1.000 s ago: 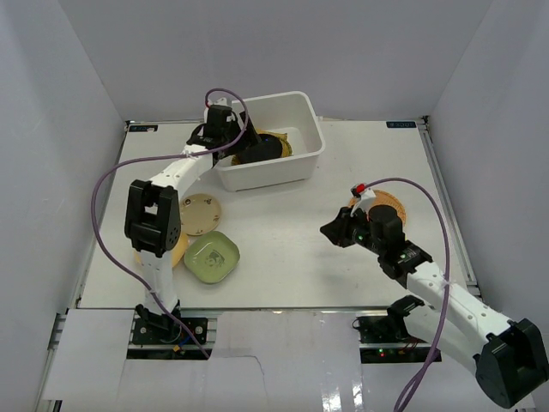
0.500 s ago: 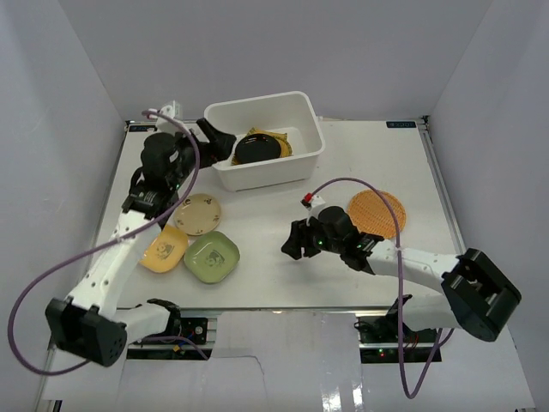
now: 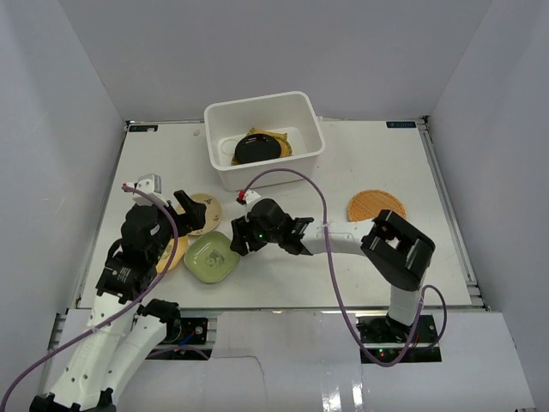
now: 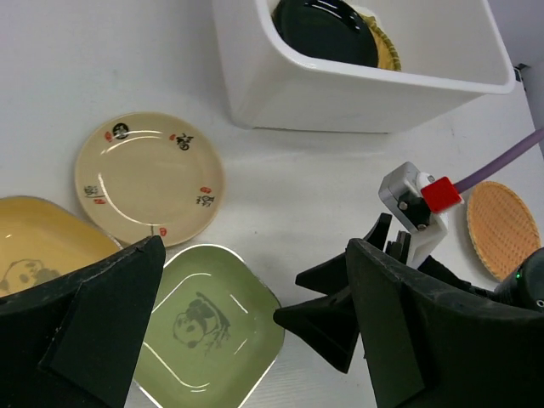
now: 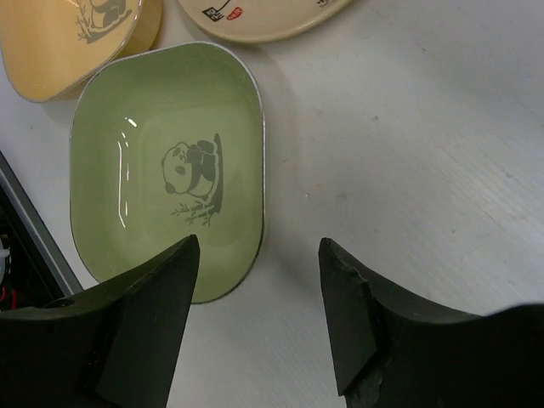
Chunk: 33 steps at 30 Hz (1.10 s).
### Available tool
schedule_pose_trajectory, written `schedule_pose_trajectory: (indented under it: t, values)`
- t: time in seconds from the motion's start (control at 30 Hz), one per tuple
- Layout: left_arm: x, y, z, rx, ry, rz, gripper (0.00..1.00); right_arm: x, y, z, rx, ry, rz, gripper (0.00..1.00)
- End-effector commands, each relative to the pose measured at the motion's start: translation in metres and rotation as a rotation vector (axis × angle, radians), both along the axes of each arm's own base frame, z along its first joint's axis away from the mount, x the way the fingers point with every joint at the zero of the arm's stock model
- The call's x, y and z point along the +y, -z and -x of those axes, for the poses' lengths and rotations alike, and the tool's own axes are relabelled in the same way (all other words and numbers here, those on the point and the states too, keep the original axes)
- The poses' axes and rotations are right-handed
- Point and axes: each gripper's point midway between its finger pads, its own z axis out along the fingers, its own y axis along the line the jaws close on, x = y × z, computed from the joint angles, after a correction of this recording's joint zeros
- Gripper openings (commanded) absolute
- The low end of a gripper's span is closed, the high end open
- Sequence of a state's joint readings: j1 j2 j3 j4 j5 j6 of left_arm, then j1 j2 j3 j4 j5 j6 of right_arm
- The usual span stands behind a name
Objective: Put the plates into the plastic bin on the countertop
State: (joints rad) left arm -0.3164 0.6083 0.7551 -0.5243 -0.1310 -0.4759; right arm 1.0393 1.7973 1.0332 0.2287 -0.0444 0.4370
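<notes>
The white plastic bin [image 3: 310,133] stands at the back of the countertop and holds a glossy black plate [image 3: 254,148] on a gold patterned one [image 3: 280,146]. A pale green squarish plate [image 3: 212,257] lies front left, with a tan plate [image 3: 174,254] and a beige plate [image 3: 206,209] beside it. An orange woven plate [image 3: 376,205] lies to the right. My right gripper [image 5: 259,246] is open, its jaws straddling the green plate's [image 5: 166,166] near rim. My left gripper [image 4: 255,246] is open and empty, above the beige plate [image 4: 149,177] and green plate [image 4: 204,327].
The right gripper [image 4: 340,314] and its purple cable reach across the middle of the countertop [image 3: 360,257]. Pale grey walls enclose the table. The bin's wall [image 4: 357,85] and the orange woven plate [image 4: 503,228] show in the left wrist view.
My left arm has pulled back from the bin to the front left, empty. My right arm has swung left from the orange woven plate to the green plate.
</notes>
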Motion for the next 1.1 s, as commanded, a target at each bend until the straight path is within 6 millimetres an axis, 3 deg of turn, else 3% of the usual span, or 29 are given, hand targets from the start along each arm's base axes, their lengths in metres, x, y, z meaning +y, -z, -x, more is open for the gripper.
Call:
schedule_pose_trajectory:
  t: [0.0, 0.27, 0.3, 0.37, 0.43, 0.47, 0.5, 0.57, 0.6, 0.67, 0.7, 0.77, 0.87, 1.0, 1.07]
  values:
    - [0.025, 0.021, 0.013, 0.053, -0.098, -0.072, 0.98, 0.018, 0.008, -0.007, -0.019, -0.002, 0.042, 0.62]
    - [0.032, 0.031, 0.011, 0.071, -0.144, -0.079, 0.95, 0.027, 0.024, -0.016, -0.013, 0.018, 0.088, 0.43]
    - [0.032, 0.034, 0.01, 0.076, -0.149, -0.084, 0.94, 0.027, 0.025, -0.016, -0.01, 0.015, 0.087, 0.35]
    - [0.036, 0.041, 0.007, 0.094, -0.172, -0.1, 0.93, 0.026, 0.026, -0.014, -0.002, 0.014, 0.095, 0.09]
    - [0.038, 0.045, 0.006, 0.105, -0.19, -0.095, 0.92, 0.019, 0.015, -0.012, -0.014, 0.023, 0.081, 0.08]
    - [0.038, 0.05, 0.005, 0.12, -0.196, -0.099, 0.92, 0.015, 0.008, -0.014, -0.033, 0.037, 0.072, 0.08]
    - [0.037, 0.052, 0.004, 0.127, -0.198, -0.098, 0.91, 0.01, -0.017, -0.015, -0.071, 0.044, 0.041, 0.08]
    - [0.037, 0.057, 0.003, 0.145, -0.202, -0.095, 0.91, -0.007, -0.033, -0.019, -0.111, 0.075, 0.041, 0.08]
    - [0.037, 0.06, 0.001, 0.16, -0.207, -0.099, 0.91, -0.018, -0.062, -0.025, -0.152, 0.092, 0.005, 0.08]
    - [0.038, 0.063, 0.0, 0.171, -0.22, -0.102, 0.91, -0.032, -0.092, -0.035, -0.192, 0.121, -0.029, 0.08]
    - [0.039, 0.066, -0.001, 0.187, -0.225, -0.112, 0.9, -0.047, -0.117, -0.049, -0.224, 0.159, -0.051, 0.08]
    - [0.039, 0.07, -0.001, 0.202, -0.23, -0.111, 0.9, -0.061, -0.147, -0.068, -0.293, 0.197, -0.069, 0.08]
    - [0.037, 0.077, -0.001, 0.226, -0.218, -0.118, 0.92, -0.081, -0.208, -0.117, -0.404, 0.292, -0.134, 0.08]
    - [0.039, 0.091, -0.002, 0.29, -0.233, -0.153, 0.94, -0.113, -0.227, -0.196, -0.482, 0.436, -0.09, 0.08]
    - [0.039, 0.1, -0.005, 0.329, -0.231, -0.17, 0.98, -0.116, -0.234, -0.221, -0.523, 0.455, -0.069, 0.08]
